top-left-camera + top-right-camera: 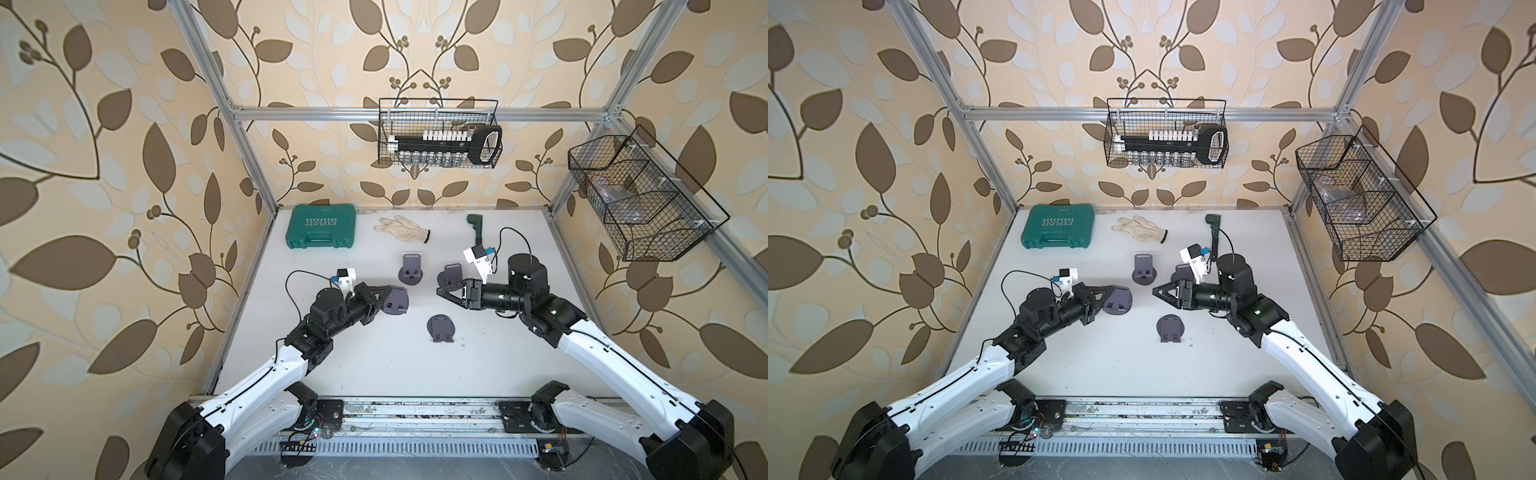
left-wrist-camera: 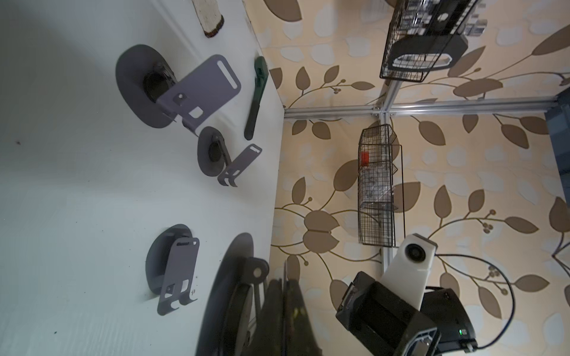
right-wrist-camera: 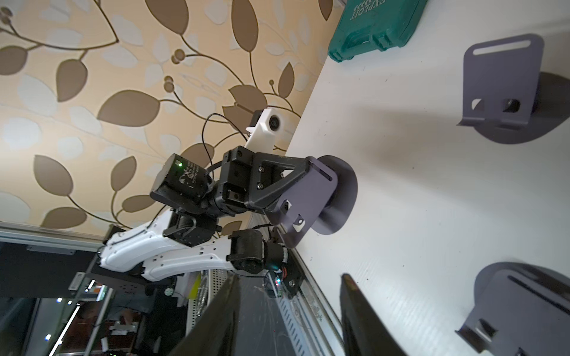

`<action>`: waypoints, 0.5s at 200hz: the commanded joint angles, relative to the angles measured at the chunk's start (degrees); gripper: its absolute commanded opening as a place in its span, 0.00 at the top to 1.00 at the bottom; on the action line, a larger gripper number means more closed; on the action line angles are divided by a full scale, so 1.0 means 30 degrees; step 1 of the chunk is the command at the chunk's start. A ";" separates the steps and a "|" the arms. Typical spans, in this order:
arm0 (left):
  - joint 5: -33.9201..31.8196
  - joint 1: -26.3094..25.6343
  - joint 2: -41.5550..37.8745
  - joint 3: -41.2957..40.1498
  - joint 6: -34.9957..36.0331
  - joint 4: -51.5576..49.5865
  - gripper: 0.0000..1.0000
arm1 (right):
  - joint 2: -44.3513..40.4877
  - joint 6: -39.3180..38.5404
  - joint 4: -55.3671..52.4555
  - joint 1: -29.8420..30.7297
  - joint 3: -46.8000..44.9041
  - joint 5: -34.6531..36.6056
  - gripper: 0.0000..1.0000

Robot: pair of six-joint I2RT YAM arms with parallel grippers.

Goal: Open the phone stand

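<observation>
Held phone stand (image 1: 397, 306) comes almost first from the left; only the green tool case (image 1: 322, 227) lies more to the left, closed, at the far edge of the white table (image 1: 374, 374). My left gripper (image 1: 390, 291) is pressed together on the top edge of this stand's plate. In the left wrist view the thin plate sits between my two fingers (image 2: 274, 311). The plate is lifted at an angle from the round base, and the base looks to lie flat on the table.

Next to the right, at the far edge, a white work glove (image 1: 403, 229) lies flat. In front of the glove is the far phone stand (image 1: 411, 270), with its plate raised from the base. Nearer to me is the near phone stand (image 1: 440, 328), apart from both of my grippers; I cannot tell how far its plate is lifted.

More to the right is the right phone stand (image 1: 451, 272), also with the plate raised. It is just behind my right gripper (image 1: 440, 291), which points toward the left gripper. Its fingers (image 3: 222, 317) are spread and nothing is between them.

Behind this arm a green hand tool (image 1: 475, 228) lies on the table. On the back wall hangs a wire basket (image 1: 386, 124) with a socket set, and on the right wall a second wire basket (image 1: 648, 249).
</observation>
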 commanded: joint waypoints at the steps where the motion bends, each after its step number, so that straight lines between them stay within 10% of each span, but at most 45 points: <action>1: -0.1650 0.0026 -0.1494 0.0086 -0.1919 0.1831 1.00 | 0.0922 0.0665 0.1928 0.0646 -0.1810 0.0754 0.47; 100: -0.1482 -0.0029 -0.2607 0.0366 -0.1923 0.0173 1.00 | 0.3484 0.2950 0.8977 0.2911 -0.2160 0.0265 0.36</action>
